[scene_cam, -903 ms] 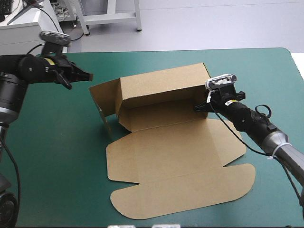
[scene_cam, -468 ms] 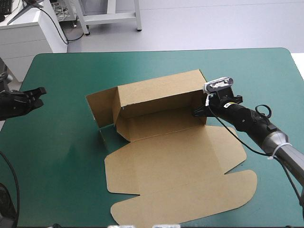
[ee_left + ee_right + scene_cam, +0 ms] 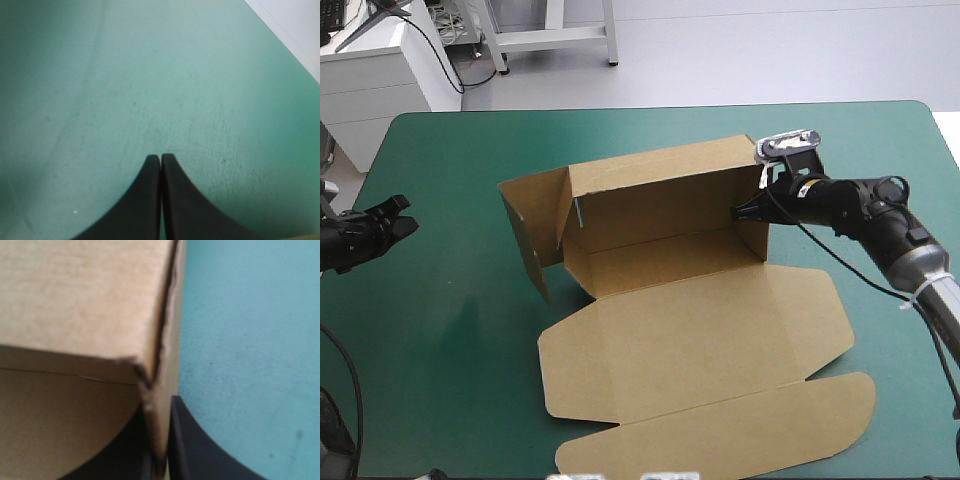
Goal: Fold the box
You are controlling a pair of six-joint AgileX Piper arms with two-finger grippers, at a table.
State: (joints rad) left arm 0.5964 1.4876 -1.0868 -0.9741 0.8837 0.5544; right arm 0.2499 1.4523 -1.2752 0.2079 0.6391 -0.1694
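Compared with the earlier views, the right tool (image 3: 744, 212) has kept its end of the box (image 3: 690, 330) in nearly the same place, and the whole sheet lies much as before. The left tool (image 3: 404, 214) has drawn back to the left edge of the tabletop (image 3: 450, 330).

Right tool: black fingers all but closed, pinching the short end wall (image 3: 167, 365) at the right-hand corner of the raised rear wall (image 3: 660, 185).

Left tool: fingers pressed together in a point, holding nothing, over bare teal-green cover (image 3: 150, 75), well apart from the box.

Box: mid-tabletop, with the rear wall upright and the left end flap (image 3: 532, 225) standing loosely outward. The base and lid panel (image 3: 720, 430) lie flat toward the near edge.

Step in hand, as judged: squaring the right end wall against the rear wall. To do it well, keep the pinch close to the crease so the board turns along its score rather than buckling. Move slowly, since the unweighted sheet probably slides easily on the smooth cover. The idle left tool would likely be needed to steady the splayed flap.

Material: plain brown board, matt, stiff across its panels and hinged at scored creases. The lid edge is cut with rounded tabs, and the pinched corner looks slightly ragged.
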